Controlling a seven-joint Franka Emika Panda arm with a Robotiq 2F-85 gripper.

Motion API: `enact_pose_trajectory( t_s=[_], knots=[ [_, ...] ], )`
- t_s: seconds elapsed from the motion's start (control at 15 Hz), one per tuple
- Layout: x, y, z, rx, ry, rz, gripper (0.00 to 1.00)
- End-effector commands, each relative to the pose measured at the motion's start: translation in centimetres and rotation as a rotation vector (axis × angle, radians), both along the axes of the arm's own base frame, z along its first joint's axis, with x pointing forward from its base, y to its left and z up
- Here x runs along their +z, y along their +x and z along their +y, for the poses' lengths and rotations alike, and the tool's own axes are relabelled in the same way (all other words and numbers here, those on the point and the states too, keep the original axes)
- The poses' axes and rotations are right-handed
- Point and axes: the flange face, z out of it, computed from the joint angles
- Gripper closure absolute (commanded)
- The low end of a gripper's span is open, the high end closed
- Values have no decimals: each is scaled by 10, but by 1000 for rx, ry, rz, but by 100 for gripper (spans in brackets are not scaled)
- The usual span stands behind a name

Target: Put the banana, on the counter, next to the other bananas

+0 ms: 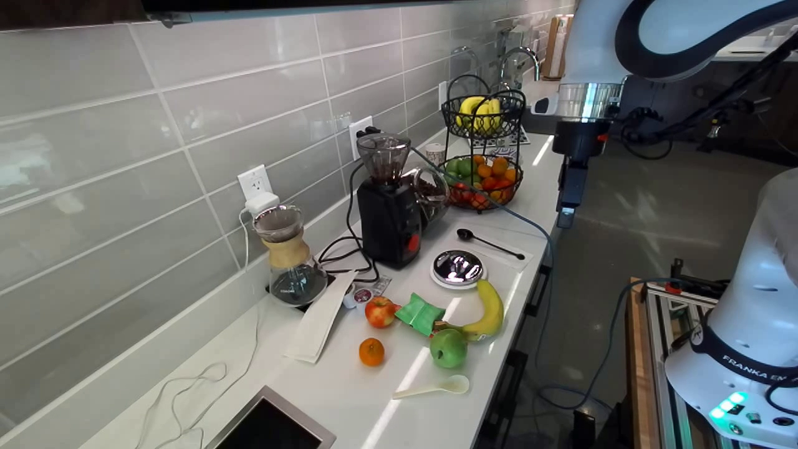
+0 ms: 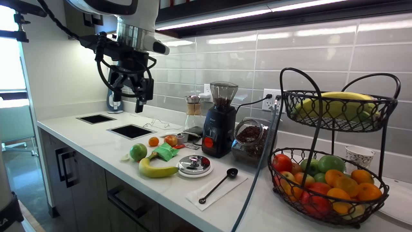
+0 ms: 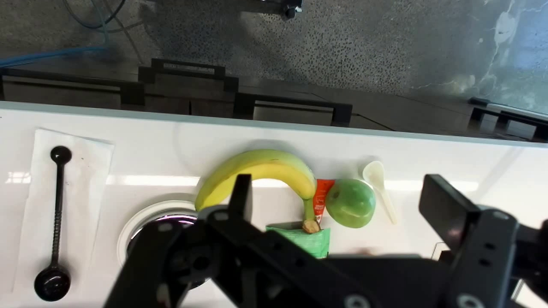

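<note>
The single yellow banana (image 1: pixel 490 312) lies on the white counter (image 1: pixel 355 399) near its front edge. Its stem points toward a green packet; it also shows in an exterior view (image 2: pixel 157 171) and in the wrist view (image 3: pixel 265 164). The other bananas (image 1: pixel 479 112) are a bunch in the upper tier of a black wire fruit stand; they also show in an exterior view (image 2: pixel 346 96) and are out of the wrist view. My gripper (image 3: pixel 340 194) is open and empty, high above the counter. In the wrist view the banana appears beyond and partly behind the left finger.
The two-tier stand (image 2: pixel 331 222) holds mixed fruit below. A green apple (image 3: pixel 351 203), green packet (image 1: pixel 421 313) and silver-topped disc (image 1: pixel 459 269) lie close to the banana. A black grinder (image 1: pixel 389 221), glass jar (image 2: pixel 251 141) and carafe (image 1: pixel 296 280) stand by the wall. A blue cable (image 2: pixel 254 183) crosses the counter.
</note>
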Motion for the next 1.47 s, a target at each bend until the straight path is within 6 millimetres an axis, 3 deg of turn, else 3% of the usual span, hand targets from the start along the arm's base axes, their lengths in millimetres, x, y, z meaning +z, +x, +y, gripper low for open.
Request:
enact_pose_trajectory(
  t_s=[0.0, 0.13, 0.2, 0.47, 0.67, 0.87, 1.2, 1.4],
  knots=[
    [0, 0, 0, 0, 0, 1, 0],
    [0, 0, 0, 0, 0, 1, 0],
    [-4, 4, 0, -58, -84, -1, 0],
    [-23, 43, 7, -155, -250, -99, 0],
    [-31, 70, 14, -296, -263, -227, 0],
    [-59, 83, 16, -446, -246, -203, 0],
    [-115, 77, 7, -625, -315, 3, 0],
    [-149, 75, 10, -646, -287, 93, 0]
  ],
)
